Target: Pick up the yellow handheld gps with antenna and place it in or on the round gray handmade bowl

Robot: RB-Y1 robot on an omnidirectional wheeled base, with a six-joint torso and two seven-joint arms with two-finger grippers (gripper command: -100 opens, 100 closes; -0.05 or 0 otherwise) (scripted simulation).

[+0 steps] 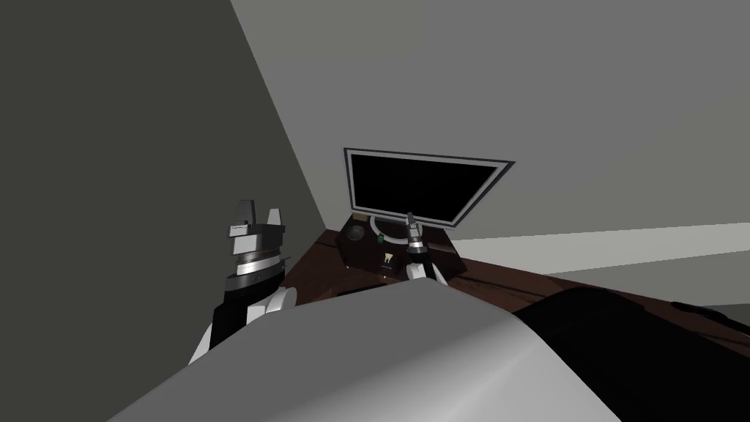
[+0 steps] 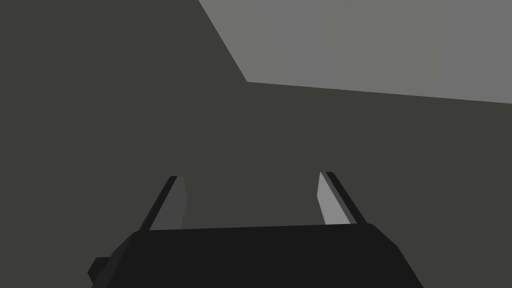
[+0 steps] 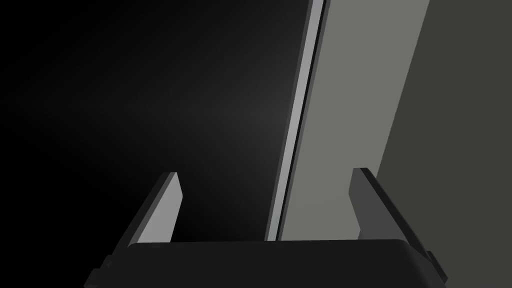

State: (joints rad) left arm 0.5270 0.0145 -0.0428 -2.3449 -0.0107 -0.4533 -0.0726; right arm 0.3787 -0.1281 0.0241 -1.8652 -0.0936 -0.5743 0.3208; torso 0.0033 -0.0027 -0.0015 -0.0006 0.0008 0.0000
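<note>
1. The right gripper [image 1: 411, 217] reaches over the tabletop [image 1: 505, 280] toward the monitor [image 1: 421, 187], fingers spread and empty. The left gripper [image 1: 260, 212] hangs raised at my left, fingers also apart.
2. The small yellowish gps [image 1: 387, 258] lies on the tabletop beside the right forearm, with the round grey bowl [image 1: 355, 233] near it, on its left.
3. Risk — the right fingers face the screen, so a careless descent could strike the monitor or knock the gps away.
4. Its long axis and antenna direction are too small to tell.

screen [image 3: 150, 100] black, beyond right gripper [image 3: 265, 171] | frame [image 3: 295, 125] light grey stripe between its fingers [image 3: 165, 210] | table [image 1: 513, 282] dark brown | bowl [image 1: 356, 232] dark grey
</note>
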